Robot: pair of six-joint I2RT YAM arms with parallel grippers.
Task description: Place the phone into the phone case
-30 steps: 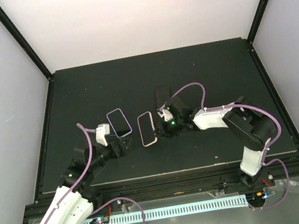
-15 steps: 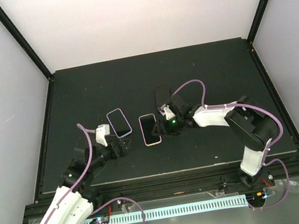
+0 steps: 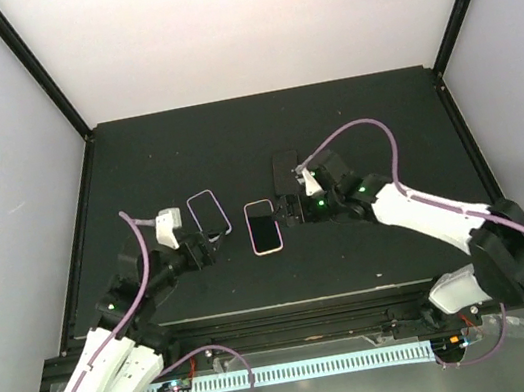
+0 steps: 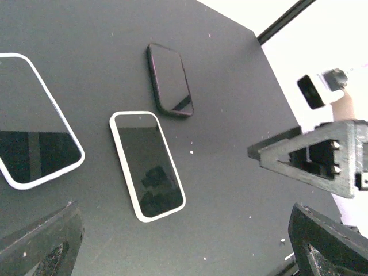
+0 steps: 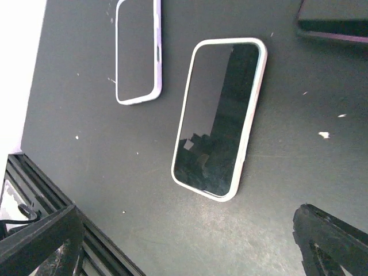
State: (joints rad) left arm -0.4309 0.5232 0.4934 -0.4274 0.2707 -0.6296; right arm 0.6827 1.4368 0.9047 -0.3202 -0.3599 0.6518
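Your left gripper (image 3: 212,248) is low over the table (image 3: 381,124) with its fingers spread wide and nothing in them, right at the near end of the lavender-rimmed phone case (image 3: 208,214), which lies flat. Next over, the white-edged phone (image 3: 263,226) is flat on the table, screen up, close beside the case but not touching it. Your right gripper (image 3: 286,214) sits just right of the phone, also wide apart and empty. Behind it there's a dark slab (image 3: 285,168), can't tell what
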